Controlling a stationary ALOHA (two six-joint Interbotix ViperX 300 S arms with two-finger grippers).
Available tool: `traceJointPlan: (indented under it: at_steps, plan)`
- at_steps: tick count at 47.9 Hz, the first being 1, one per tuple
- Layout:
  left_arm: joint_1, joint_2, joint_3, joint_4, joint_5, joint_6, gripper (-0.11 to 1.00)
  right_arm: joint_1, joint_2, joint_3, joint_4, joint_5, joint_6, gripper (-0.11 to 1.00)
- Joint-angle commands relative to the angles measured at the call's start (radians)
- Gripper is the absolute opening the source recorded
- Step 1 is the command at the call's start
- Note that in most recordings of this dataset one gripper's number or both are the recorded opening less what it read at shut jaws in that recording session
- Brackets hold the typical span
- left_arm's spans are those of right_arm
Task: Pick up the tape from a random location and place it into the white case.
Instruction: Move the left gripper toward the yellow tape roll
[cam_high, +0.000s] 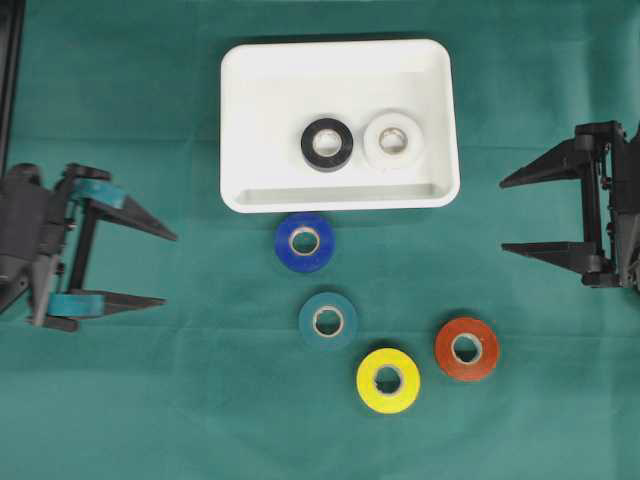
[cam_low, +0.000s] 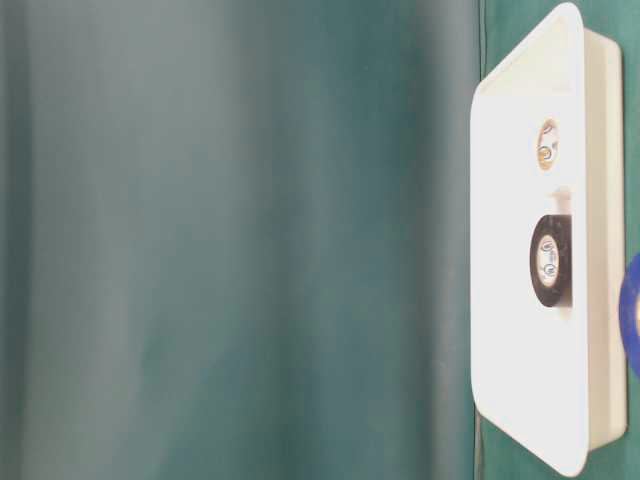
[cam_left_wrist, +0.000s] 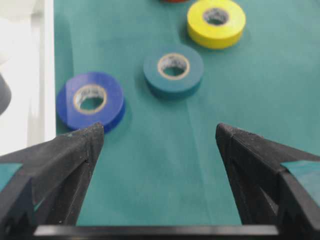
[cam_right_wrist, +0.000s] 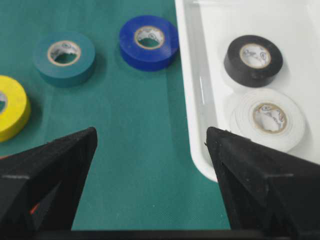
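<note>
The white case (cam_high: 339, 75) sits at the top middle of the green desk (cam_high: 150, 400) in the overhead view. Two rolls lie flat inside it, side by side: a black tape (cam_high: 327, 144) and a white tape (cam_high: 393, 140), just beside each other, toward the case's near wall.

Four more rolls lie flat on the desk outside the case. The blue tape (cam_high: 304, 241) is just below the case's near rim, close to it. Below that is the teal tape (cam_high: 327, 320), then the yellow tape (cam_high: 388, 380) lower and to the right, and the red tape (cam_high: 466, 348) to the right of the yellow one. The four are apart from one another.

The left gripper (cam_high: 158, 268) is at the left edge of the desk, its fingers (cam_high: 130, 215) spread wide and released, grasping nothing. Its wrist view looks out over the blue, teal and yellow rolls, none of them between the fingers.

The right gripper (cam_high: 512, 216) is at the right edge, level with the case's near side, its fingers (cam_high: 545, 165) also spread wide and empty. Its wrist view shows the case corner with the black and white rolls ahead, and the blue, teal and yellow rolls to the side.
</note>
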Motion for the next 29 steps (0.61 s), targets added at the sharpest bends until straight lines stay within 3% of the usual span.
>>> traceJointPlan:
  at_steps: [1,12,29]
  plan:
    - [-0.003,0.072,-0.066,-0.002,-0.028,-0.002,0.98,-0.002,0.002,-0.025,0.002,-0.006,0.002,0.87]
    - [-0.005,0.295,-0.23,-0.002,-0.029,-0.002,0.98,-0.002,0.003,-0.023,0.002,-0.005,0.0,0.87]
    - [-0.029,0.495,-0.469,-0.002,-0.009,0.0,0.98,0.0,0.005,-0.023,-0.008,-0.003,-0.002,0.87]
